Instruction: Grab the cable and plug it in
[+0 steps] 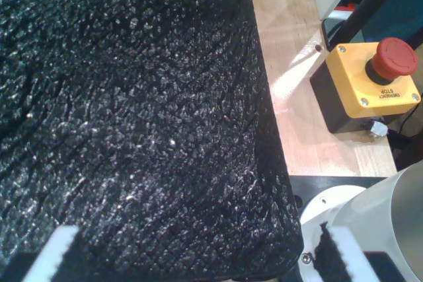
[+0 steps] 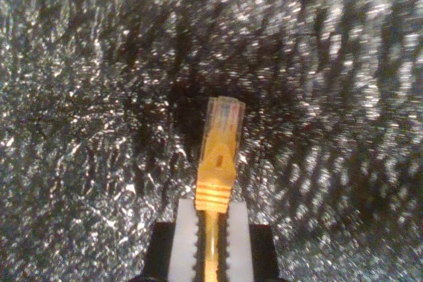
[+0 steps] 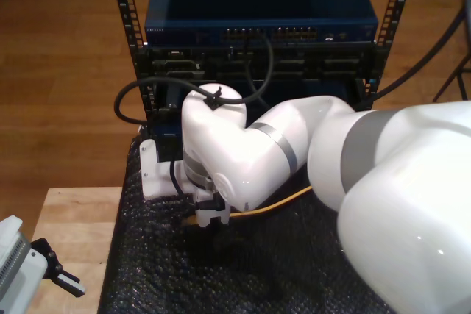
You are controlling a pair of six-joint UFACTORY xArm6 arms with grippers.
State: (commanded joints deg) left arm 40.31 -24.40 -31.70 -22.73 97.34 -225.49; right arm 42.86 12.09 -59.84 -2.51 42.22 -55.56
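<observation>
Holding the cable (image 2: pixel 217 163) is my second gripper (image 2: pixel 210 242), pads (image 2: pixel 183 242) pinched on the yellow cord right behind the boot, so the clear plug (image 2: pixel 223 118) sticks straight out past the fingertips, close over the black foam mat (image 2: pixel 79 97). The plug itself isn't touching anything I can make out, it just points ahead along the fingers.

In the exterior view the same cable (image 3: pixel 272 205) runs as a thin yellow line out from the gripper (image 3: pixel 208 218) toward the exterior view's right, passing under the big white arm (image 3: pixel 294 159). Beyond that gripper, past the far edge of the mat (image 3: pixel 147 270), stands a rack with a blue network switch (image 3: pixel 261 12) and a row of ports across its front, well apart from the plug.

My first gripper (image 1: pixel 195 255) has its toothed white fingers (image 1: pixel 56 249) spread wide with nothing between them, just the mat (image 1: pixel 132 97) below. Off to one side of those fingers the mat ends and there's bare wood tabletop (image 1: pixel 291 97), with a yellow emergency-stop box (image 1: pixel 370 84) and its red button sitting on it.
</observation>
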